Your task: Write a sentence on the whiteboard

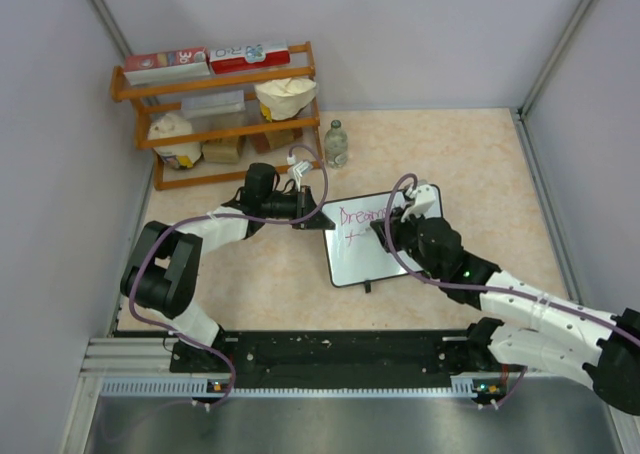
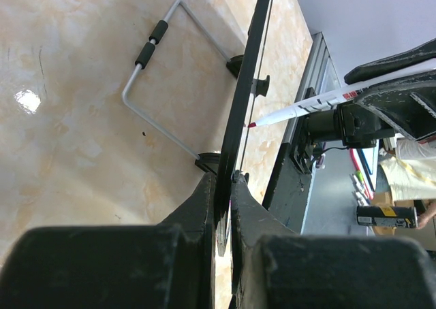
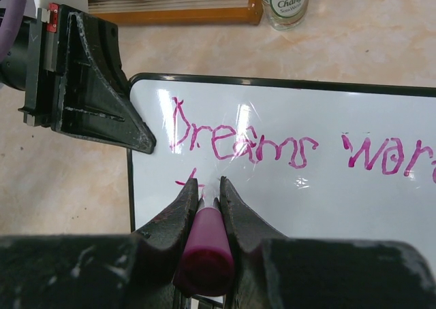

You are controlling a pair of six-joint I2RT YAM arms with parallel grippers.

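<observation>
Roughly speaking, the writing looks a little under halfway done, judging from what is on the board. Across the middle of the top view lies the beige worktop [image 1: 460, 154], with a wooden rack [image 1: 225, 104] at upper left and a bottle [image 1: 336, 144] just right of it.

Near the centre of that view sits the whiteboard [image 1: 365, 259], propped on its wire stand and tilted. The left gripper [image 1: 308, 217] is closed on the board's left edge; the left wrist view shows its jaws pinching the thin black frame, steadying it. From the lower right, the right gripper [image 1: 385, 232] reaches over the board, closed around a pink marker [image 3: 203, 244] that points toward the writing surface. In the left wrist view the tip appears to touch the board or sit just off it; I cannot tell which.

As for the sentence [image 3: 245, 145], its first line fills the upper part of the right wrist view: "Dreams" is complete, and a second word beginning "Wor" runs off the right edge, so its ending may or may not be written. Beneath "Dreams", right at the marker tip, only a small stroke of a second line [image 3: 189, 181] shows. Most of the lower line remains to be written.
</observation>
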